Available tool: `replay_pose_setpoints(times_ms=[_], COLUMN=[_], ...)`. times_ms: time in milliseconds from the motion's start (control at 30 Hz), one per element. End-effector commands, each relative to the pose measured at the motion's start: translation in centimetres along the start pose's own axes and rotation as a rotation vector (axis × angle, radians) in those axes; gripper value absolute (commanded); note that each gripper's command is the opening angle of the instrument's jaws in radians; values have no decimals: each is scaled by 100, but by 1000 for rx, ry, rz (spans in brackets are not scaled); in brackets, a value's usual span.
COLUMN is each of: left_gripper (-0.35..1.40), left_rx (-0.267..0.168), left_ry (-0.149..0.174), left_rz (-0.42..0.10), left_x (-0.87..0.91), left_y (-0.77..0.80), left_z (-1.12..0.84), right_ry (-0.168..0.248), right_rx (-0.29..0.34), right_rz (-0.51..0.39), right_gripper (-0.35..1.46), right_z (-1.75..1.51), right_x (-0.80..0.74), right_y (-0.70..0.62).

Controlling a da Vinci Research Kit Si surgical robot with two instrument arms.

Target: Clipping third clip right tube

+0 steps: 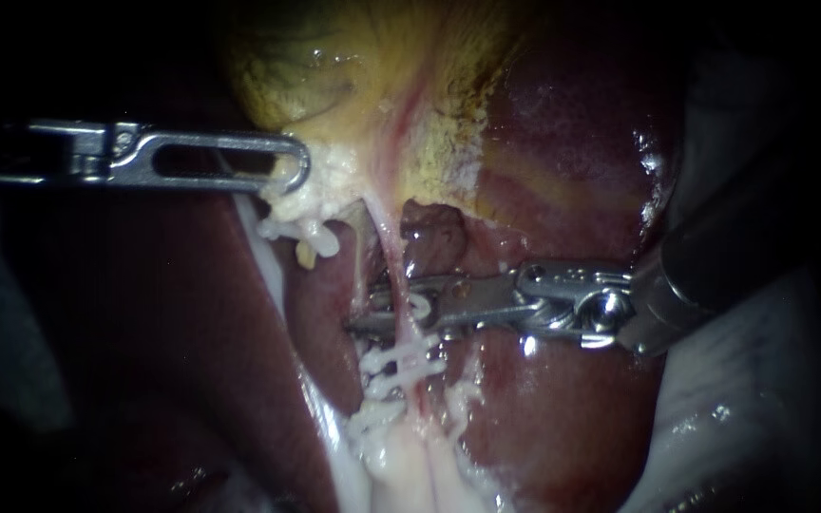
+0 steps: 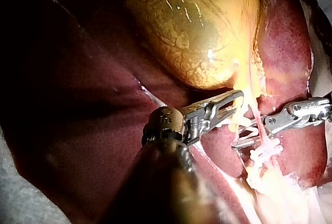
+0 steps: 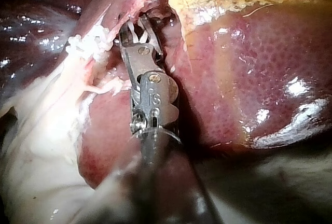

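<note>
Right now the right instrument (image 1: pixel 372 312) has its jaws narrowly apart and straddling the right tube (image 1: pixel 390 256), one jaw to each side. A white clip (image 3: pixel 136 33) sits loaded between them, as the right wrist view shows. I cannot tell whether both jaws press the tube yet. A gap shows, so I read them as not yet closed. Just beyond the jaws, further from the gallbladder (image 1: pixel 334 66), two white clips (image 1: pixel 401 359) already cross the same tube, close together. The left instrument (image 1: pixel 292 163) has its long slotted jaws together, nipping the pale fatty tissue (image 1: pixel 320 185) at the gallbladder's foot. That seems to keep the tube stretched and away from the liver (image 1: pixel 563 190) behind it. The step in hand looks like the placing itself: the jaws are set and the squeeze is to come. The next move calls for checking that the tube lies fully inside the clip and clear of the two clips beside it. Then the jaws should close squarely without dragging the tube sideways, while the left instrument holds its tension steady.
</note>
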Motion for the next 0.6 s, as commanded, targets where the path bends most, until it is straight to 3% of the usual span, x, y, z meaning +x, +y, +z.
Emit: replay_pose_setpoints(times_ms=[33, 600], left_gripper=[-35, -35], left_rx=[0, 0], left_ry=[0, 0], left_rz=[0, 0], left_x=[0, 0], left_y=[0, 0], left_z=[0, 0], right_ry=[0, 0], right_rx=[0, 0], right_rz=[0, 6], right_gripper=[-2, 6], right_z=[0, 0], right_x=[0, 0], right_y=[0, 0])
